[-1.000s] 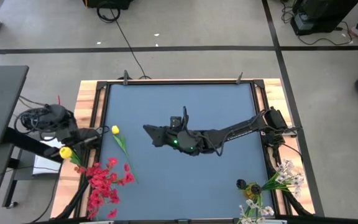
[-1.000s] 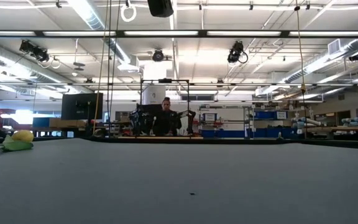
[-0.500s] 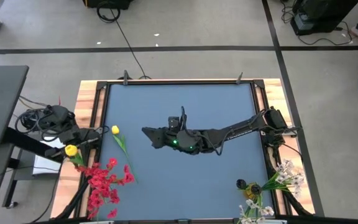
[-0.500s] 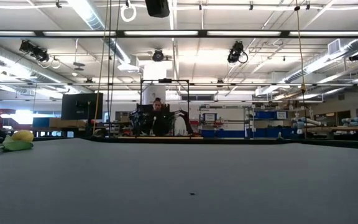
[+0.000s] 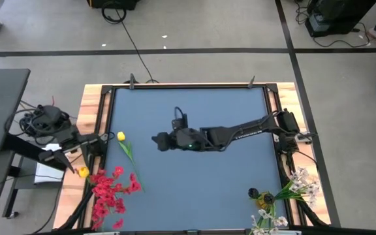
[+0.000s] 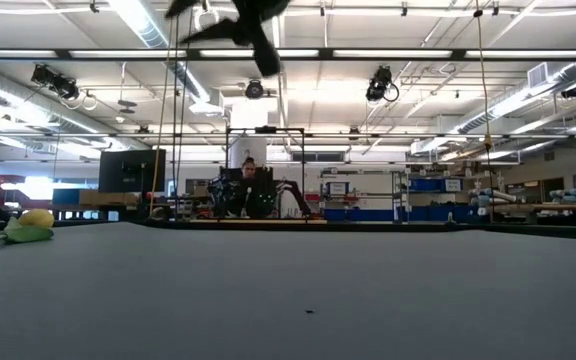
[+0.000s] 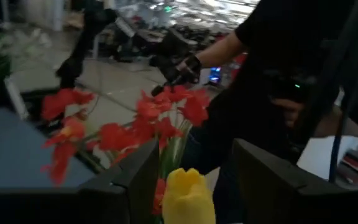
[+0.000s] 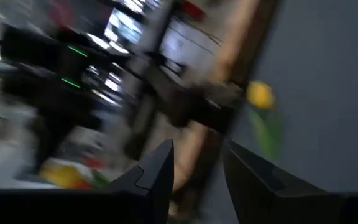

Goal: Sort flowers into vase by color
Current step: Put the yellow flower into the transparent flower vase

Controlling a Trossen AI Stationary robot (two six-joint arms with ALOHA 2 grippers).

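Note:
Off the table's left edge, my left gripper (image 5: 69, 163) (image 7: 194, 158) stands open. A yellow tulip (image 5: 82, 171) (image 7: 188, 196) shows between its fingers with a gap on each side, beside the red blossom cluster (image 5: 109, 192) (image 7: 148, 118). A second yellow tulip (image 5: 121, 136) (image 6: 30, 225) (image 8: 261, 94) lies on the blue table with its stem toward the near edge. My right gripper (image 5: 156, 140) (image 8: 197, 165) hovers open over the table's middle, holding nothing. White blossom sprays (image 5: 299, 186) and a dark bud (image 5: 264, 196) are at the near right corner. No vase shows plainly.
The table has a wooden frame (image 5: 93, 111) around its blue mat. A person in dark clothes (image 7: 278, 62) stands close behind the red flowers in the left wrist view. Cables and a stand (image 5: 41, 124) sit left of the table.
My left gripper has opened and let go of the yellow tulip. The tulip has dropped toward the near edge and now sits beside the red flowers. My right gripper has come down a little and turned over the table's middle.

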